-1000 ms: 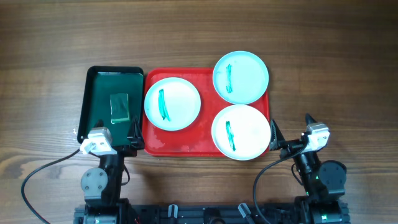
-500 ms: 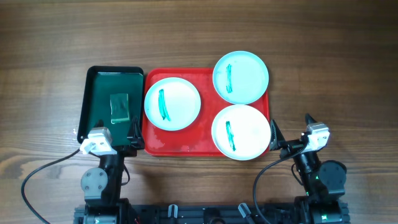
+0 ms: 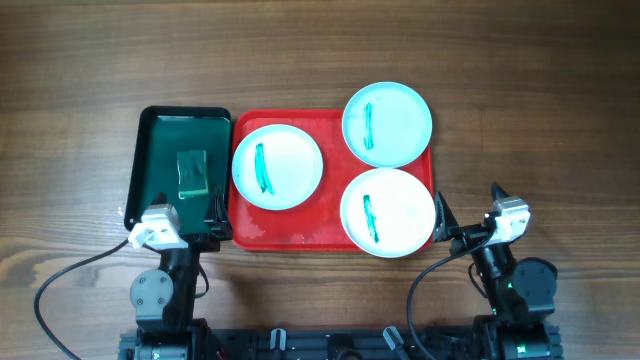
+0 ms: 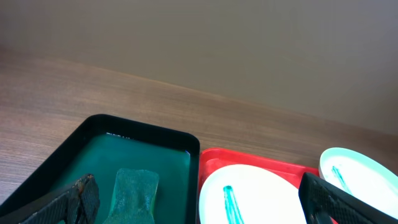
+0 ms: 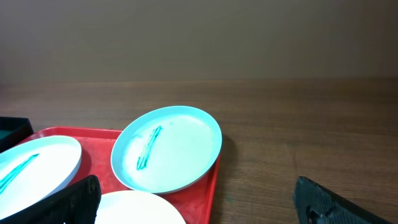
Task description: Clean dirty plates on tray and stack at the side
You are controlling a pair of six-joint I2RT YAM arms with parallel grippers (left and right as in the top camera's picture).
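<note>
left end effector (image 3: 176, 222): fingers spread wide, holding nothing, at the near edge of the green tray (image 3: 160, 124)
right end effector (image 3: 470, 214): fingers spread wide, empty
tray (image 3: 300, 226): on the surface (image 3: 80, 90), between both end effectors, reaching ahead
plates: three, teal-smeared; one (image 3: 277, 166) ahead-right of left end effector, one (image 3: 387, 212) just left of right end effector, one (image 3: 387, 124) farther ahead, overhanging the tray's rim
sponge (image 3: 192, 172): inside green tray, ahead of left end effector

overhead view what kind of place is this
Probably a robot test bench staged for dish cleaning: wooden table, red tray of smeared plates, green tray holding a sponge.
</note>
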